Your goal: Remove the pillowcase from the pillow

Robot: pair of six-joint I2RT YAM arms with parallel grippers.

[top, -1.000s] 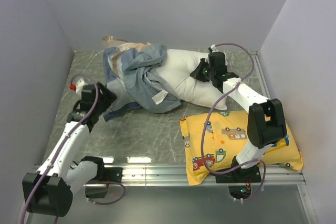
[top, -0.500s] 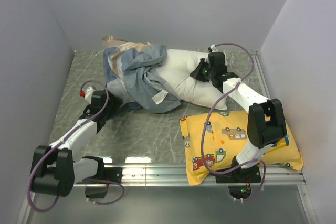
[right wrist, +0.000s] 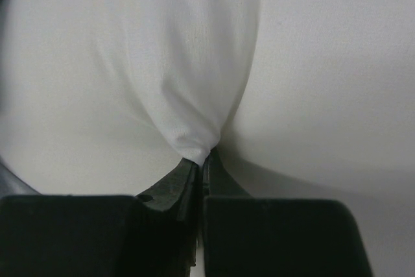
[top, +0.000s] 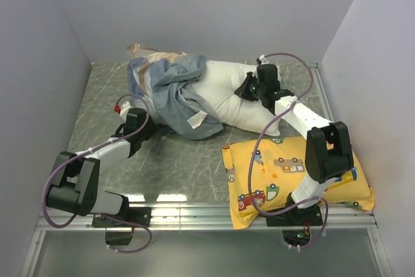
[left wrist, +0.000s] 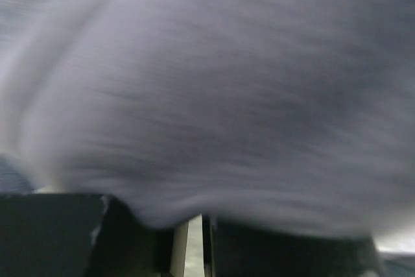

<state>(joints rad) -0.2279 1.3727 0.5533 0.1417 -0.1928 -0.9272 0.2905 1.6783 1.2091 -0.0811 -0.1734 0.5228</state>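
Right wrist view shows the right hand (right wrist: 202,160) pinching a fold of the white pillow (right wrist: 130,63), likely anchoring it, while the left hand (left wrist: 191,222), narrow but blurred, grip unclear, sits against the pillowcase (top: 170,92) bunched over the pillow's left end.

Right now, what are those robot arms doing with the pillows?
They're taking the striped pillowcase off the big white pillow. The right tool pinches a fold of the pillow. The left tool is at the pillowcase's near edge; whether it grips is unclear. The pillowcase is bunched over one end of the pillow.
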